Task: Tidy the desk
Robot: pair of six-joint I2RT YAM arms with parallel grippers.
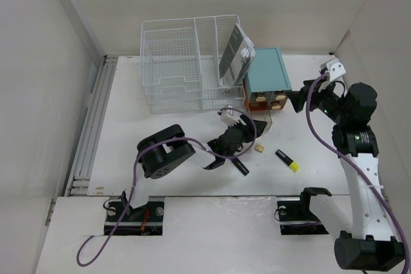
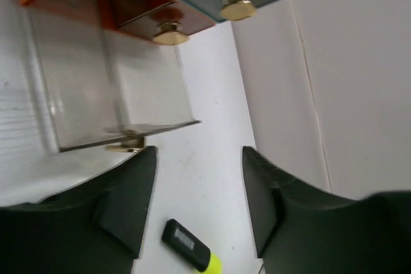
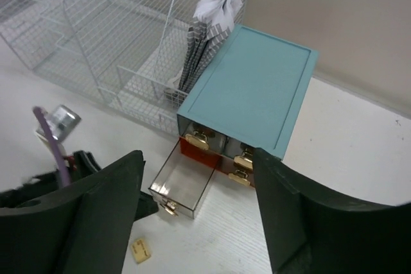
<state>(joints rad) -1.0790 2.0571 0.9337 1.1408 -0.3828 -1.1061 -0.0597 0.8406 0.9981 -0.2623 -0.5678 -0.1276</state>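
The white desk (image 1: pixel 160 139) carries a teal drawer box (image 1: pixel 266 72) whose clear lower-left drawer (image 1: pixel 262 119) is pulled out. My left gripper (image 1: pixel 250 129) hovers low just in front of that drawer, open with nothing between its fingers (image 2: pixel 199 158). Beyond it on the desk lies a black and yellow highlighter (image 2: pixel 189 245). My right gripper (image 1: pixel 292 97) hangs above and to the right of the box (image 3: pixel 250 88), open and empty (image 3: pixel 198 158). The open drawer (image 3: pixel 183 184) looks empty from the right wrist view.
A white wire-mesh organizer (image 1: pixel 186 62) holding papers (image 1: pixel 234 56) stands left of the box. A black marker (image 1: pixel 241 166), a small tan eraser (image 1: pixel 260 148) and the highlighter (image 1: pixel 288 160) lie loose on the desk. A ribbed rail (image 1: pixel 93 120) runs along the left edge.
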